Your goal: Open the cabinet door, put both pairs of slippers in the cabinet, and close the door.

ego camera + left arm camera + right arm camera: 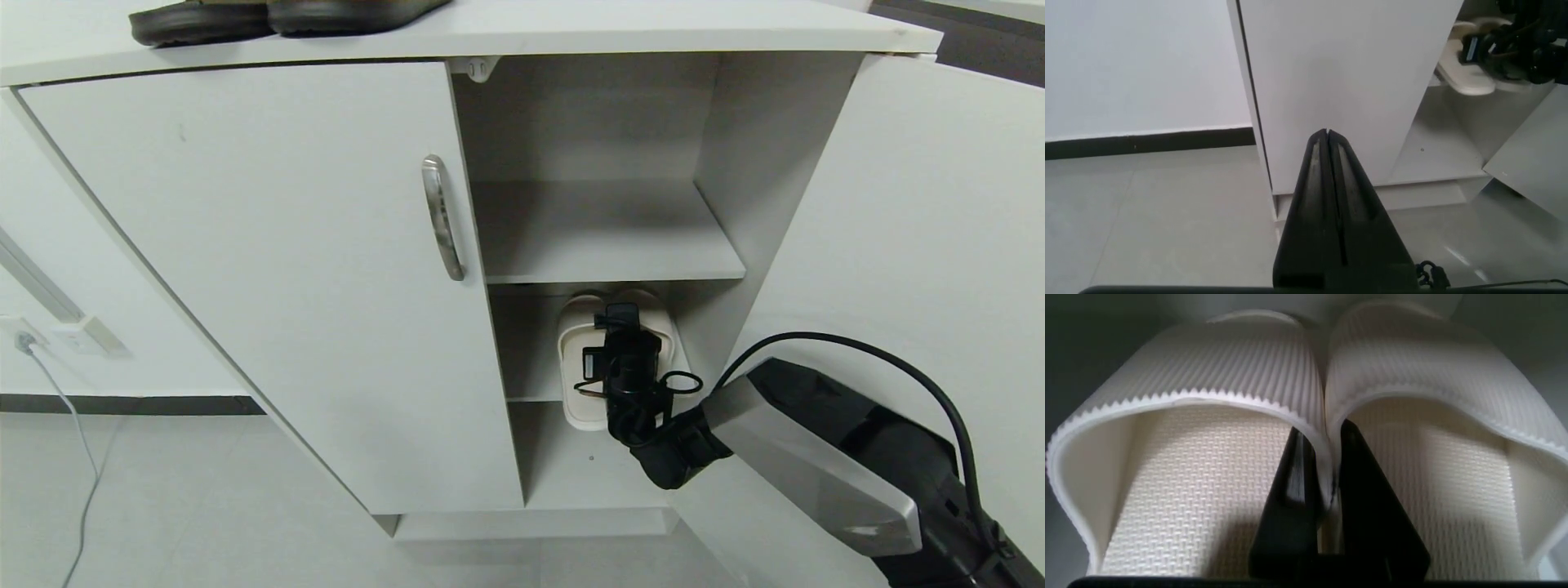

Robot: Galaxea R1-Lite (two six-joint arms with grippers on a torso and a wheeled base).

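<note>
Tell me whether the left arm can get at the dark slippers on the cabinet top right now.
Probably yes: the dark slippers lie uncovered on the cabinet top, above the closed left door. The left hand, shut and low, must rise first.

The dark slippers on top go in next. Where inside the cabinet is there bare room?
The upper shelf, between the closed left door and right wall, is bare; so is the bottom floor. The middle shelf is crowded: the white slippers, clamped by the right end effector, sit there.
</note>
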